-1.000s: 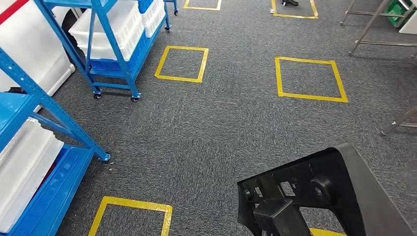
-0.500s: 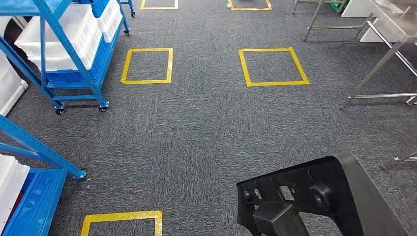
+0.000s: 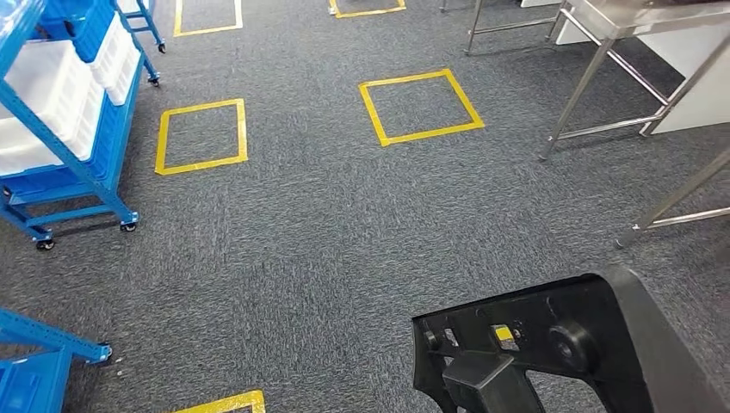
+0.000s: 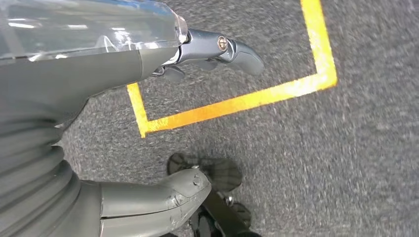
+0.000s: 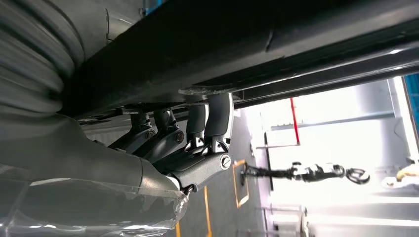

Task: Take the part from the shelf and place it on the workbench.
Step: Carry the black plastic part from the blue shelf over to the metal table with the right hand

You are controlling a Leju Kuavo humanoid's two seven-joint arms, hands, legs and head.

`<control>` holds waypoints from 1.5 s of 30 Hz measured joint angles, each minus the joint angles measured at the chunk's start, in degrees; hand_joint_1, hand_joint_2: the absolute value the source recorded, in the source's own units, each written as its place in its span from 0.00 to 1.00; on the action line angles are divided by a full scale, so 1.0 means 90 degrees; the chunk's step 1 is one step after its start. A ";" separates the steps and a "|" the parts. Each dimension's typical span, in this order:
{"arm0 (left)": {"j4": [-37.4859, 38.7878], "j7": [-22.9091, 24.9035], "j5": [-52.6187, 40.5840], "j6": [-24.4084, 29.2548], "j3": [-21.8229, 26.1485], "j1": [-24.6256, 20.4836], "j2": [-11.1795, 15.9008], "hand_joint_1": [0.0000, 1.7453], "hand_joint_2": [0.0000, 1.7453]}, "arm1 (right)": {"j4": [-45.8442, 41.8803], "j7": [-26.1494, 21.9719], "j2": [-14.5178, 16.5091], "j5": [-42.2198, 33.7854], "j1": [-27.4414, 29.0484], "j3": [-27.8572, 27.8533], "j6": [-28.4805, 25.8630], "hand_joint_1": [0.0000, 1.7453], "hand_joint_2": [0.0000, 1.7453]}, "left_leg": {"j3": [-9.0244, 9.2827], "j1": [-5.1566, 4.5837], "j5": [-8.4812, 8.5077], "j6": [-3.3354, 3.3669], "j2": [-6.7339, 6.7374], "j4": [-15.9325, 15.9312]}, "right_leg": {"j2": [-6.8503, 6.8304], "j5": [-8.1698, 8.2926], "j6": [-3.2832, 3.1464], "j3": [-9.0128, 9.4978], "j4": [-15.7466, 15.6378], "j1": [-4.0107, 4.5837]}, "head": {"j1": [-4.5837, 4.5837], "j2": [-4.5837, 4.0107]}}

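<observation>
The part (image 3: 551, 344), a black moulded frame with cut-outs, sits nearest the robot, carried low in front of the body on its right side. In the right wrist view the right hand (image 5: 183, 143) has its fingers (image 5: 217, 118) hooked up against the part's underside, gripping it from below, probably so the weight rests on the hand during the walk. The left hand (image 4: 148, 123) hangs over the carpet (image 3: 327, 232) with thumb and fingers apart, holding nothing. Beyond the part lie yellow tape squares (image 3: 420, 107) on the carpet. Left of the part and farther off stands the blue shelf (image 3: 64, 112) with white bins. Ahead-right of the part are the steel legs of the workbench (image 3: 620, 77), judged the goal, well apart.
</observation>
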 joint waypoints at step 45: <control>-0.0024 -0.0106 -0.0122 0.0018 -0.0055 0.0058 -0.0155 0.00 1.00 | -0.0052 0.0039 -0.0002 0.0011 0.0044 0.0000 -0.0047 1.00 1.00 | 0.0491 -0.0020 0.0307 0.0342 0.0430 -0.1143 | -0.0496 -0.0534 0.0369 -0.0916 0.1605 -0.0021 | 0.0112 -0.0001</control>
